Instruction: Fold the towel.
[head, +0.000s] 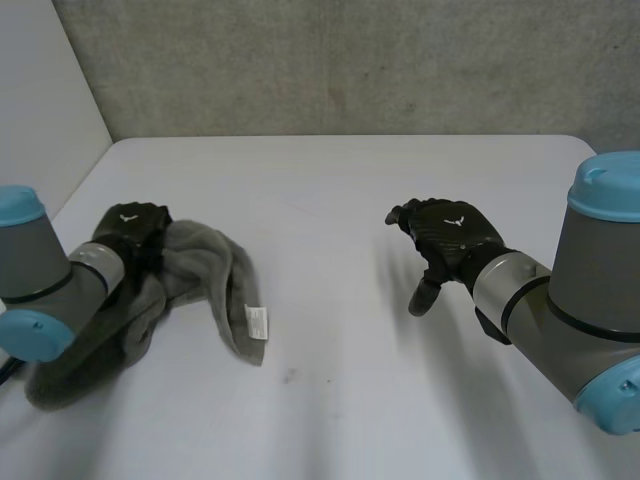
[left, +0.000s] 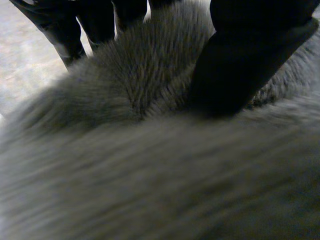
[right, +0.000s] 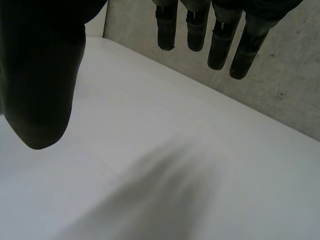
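— Where is the towel just now?

— The grey towel (head: 205, 270) lies crumpled near the left edge of the white counter (head: 350, 190), toward its near-left corner. One lobe of it reaches out toward the middle of the counter and carries a small white label (head: 257, 322) close to its end.

— And the left robot hand?

— The left robot hand (head: 133, 226) sits on the far end of the heap. Its wrist view shows a ridge of the fluffy cloth bunched up between the thumb (left: 235, 70) on one side and the fingers (left: 70, 30) on the other, so it is grasping the towel. The left arm lies across the near part of the cloth.

— What about the other side?

— The right robot hand (head: 450, 232) is well apart from the towel, over bare counter in the right half. It is released: in its wrist view the fingers hang straight, the thumb stands away from them, and nothing is between them.
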